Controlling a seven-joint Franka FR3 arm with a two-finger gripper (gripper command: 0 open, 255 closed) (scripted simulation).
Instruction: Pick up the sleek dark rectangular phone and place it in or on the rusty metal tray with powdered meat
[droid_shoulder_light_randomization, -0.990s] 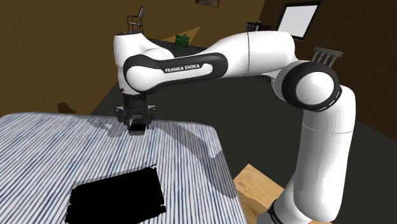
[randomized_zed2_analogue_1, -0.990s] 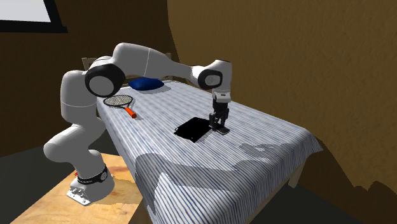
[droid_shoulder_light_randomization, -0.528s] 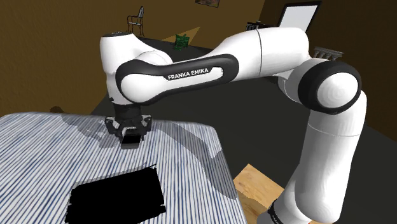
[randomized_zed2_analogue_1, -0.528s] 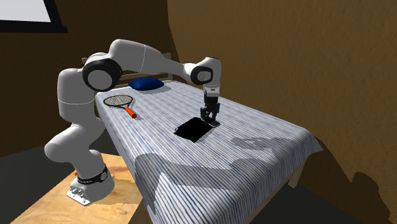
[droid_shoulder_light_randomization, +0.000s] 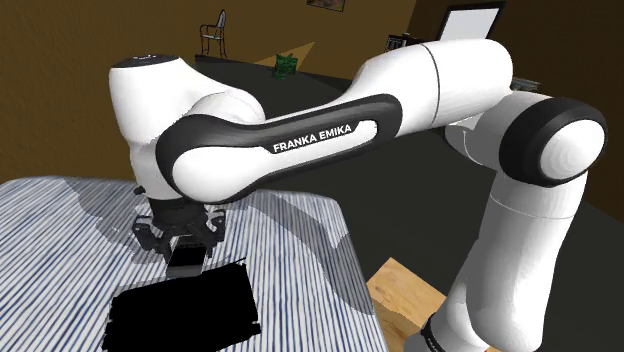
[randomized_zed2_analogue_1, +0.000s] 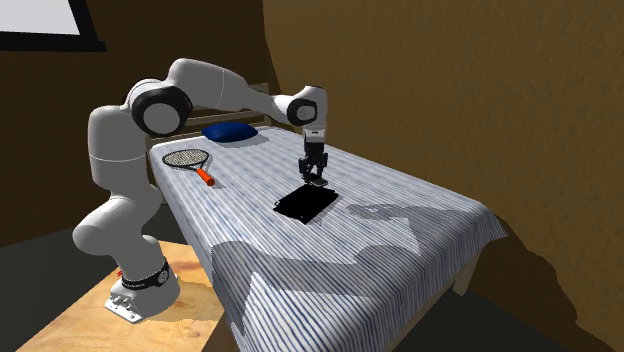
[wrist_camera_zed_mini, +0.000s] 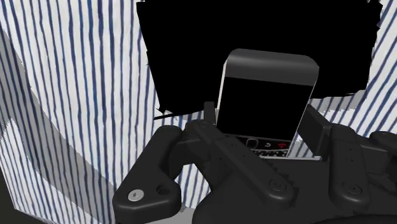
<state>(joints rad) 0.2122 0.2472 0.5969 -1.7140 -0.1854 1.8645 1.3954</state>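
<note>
"FRANKA EMIKA" lettering on arm (droid_shoulder_light_randomization: 318, 139); phone (wrist_camera_zed_mini: 267, 95) in gripper (wrist_camera_zed_mini: 261, 122).

the arm (droid_shoulder_light_randomization: 440, 80) is made of smooth, rounded white shells, glossy and bulging at each bend. a long black band (droid_shoulder_light_randomization: 230, 165) runs along the forearm and carries white "franka emika" lettering (droid_shoulder_light_randomization: 320, 137). dark rings (droid_shoulder_light_randomization: 545, 105) frame the joints around paler caps. at the foot, a dark collar (randomized_zed2_analogue_1: 146, 279) sits above a pale base plate (randomized_zed2_analogue_1: 128, 298). the gripper (wrist_camera_zed_mini: 262, 124) is all black and chunky, with matte moulded surfaces, one round silver screw (wrist_camera_zed_mini: 134, 196) and smaller recessed dark ones.
</note>
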